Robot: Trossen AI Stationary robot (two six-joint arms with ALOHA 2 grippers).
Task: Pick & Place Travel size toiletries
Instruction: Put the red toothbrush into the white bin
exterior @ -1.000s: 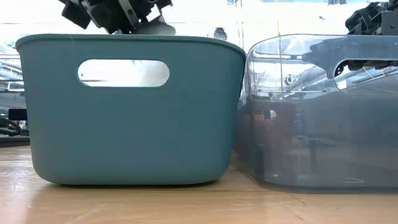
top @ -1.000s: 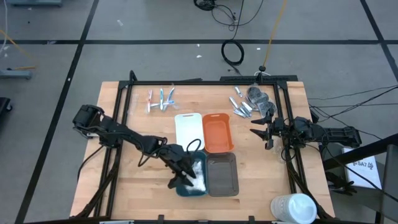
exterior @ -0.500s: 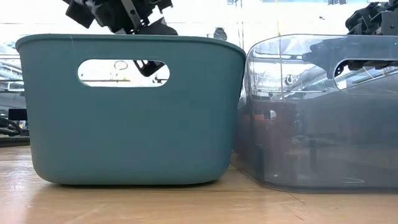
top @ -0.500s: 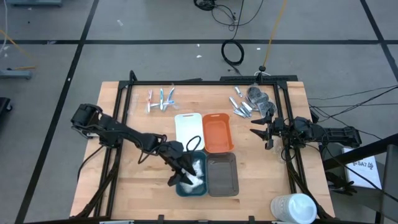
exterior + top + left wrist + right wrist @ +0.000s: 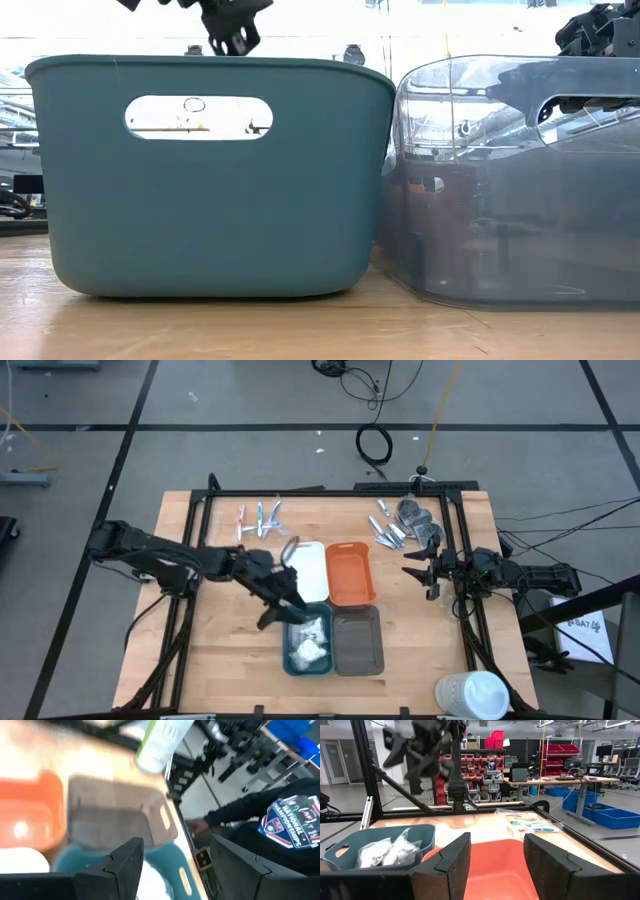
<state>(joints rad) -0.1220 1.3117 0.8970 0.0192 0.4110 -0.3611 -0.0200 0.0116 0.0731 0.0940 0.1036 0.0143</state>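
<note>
White sachets (image 5: 308, 641) lie in the teal tray (image 5: 290, 660), and they also show in the right wrist view (image 5: 385, 851). Pink and blue sticks (image 5: 258, 520) lie on the table at the far left. Silver pieces (image 5: 387, 528) and dark grey round pieces (image 5: 418, 520) lie at the far right. My left gripper (image 5: 283, 608) is open and empty above the teal tray's far end, and in the low view (image 5: 232, 38) it is clear of the rim. My right gripper (image 5: 410, 567) is open and empty, right of the orange tray (image 5: 350, 572).
The white tray (image 5: 302, 565) and the orange tray stand side by side, with the teal tray and the grey tray (image 5: 358, 640) in front of them. A big white cup (image 5: 475, 693) stands at the near right corner. A person in a dark sleeve (image 5: 260, 820) is at the table's near side.
My left gripper has risen out of the teal tray and gone toward the table's far edge. It is now above the tray's far rim. The white sachets stay in the teal tray.
</note>
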